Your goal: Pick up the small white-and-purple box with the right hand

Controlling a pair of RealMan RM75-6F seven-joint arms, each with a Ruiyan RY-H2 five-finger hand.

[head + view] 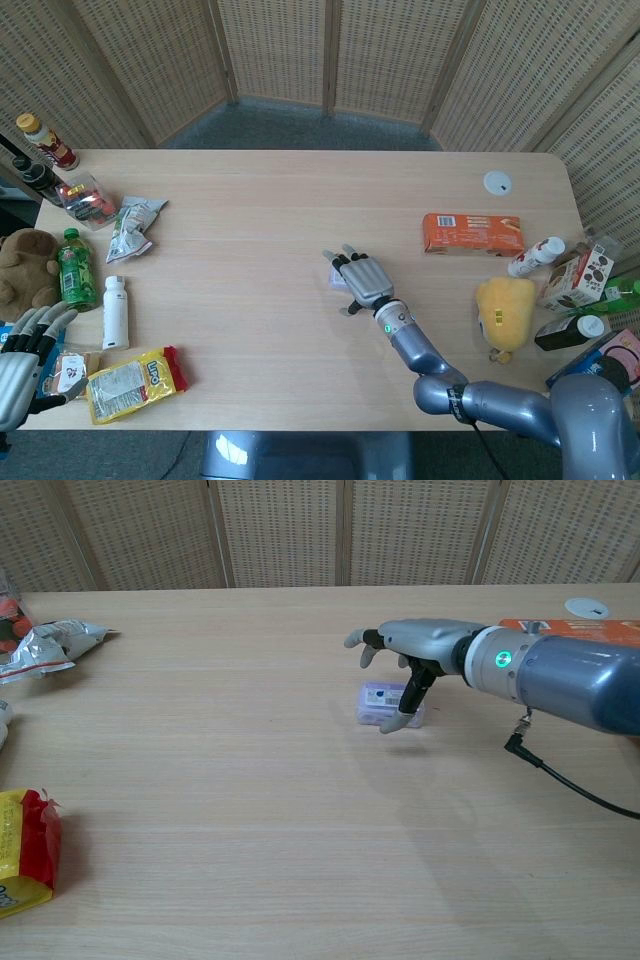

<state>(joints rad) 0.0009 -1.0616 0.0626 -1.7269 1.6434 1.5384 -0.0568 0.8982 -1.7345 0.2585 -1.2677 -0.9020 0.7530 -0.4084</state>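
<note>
Staged lab-like test space, wooden table (300, 210) strewn with groceries, woven folding screens (330, 50) enclosing it

1. Only the name "LIPO" on the yellow snack bag is showing clearly enough to be read anywhere in either view.
2. The small white-and-purple box (385, 702) is carrying a white label with a barcode and a dark mark, but its print is staying too small to make out.
3. The orange carton (471, 233) is bearing printed panels that are blurring beyond reading.
</note>
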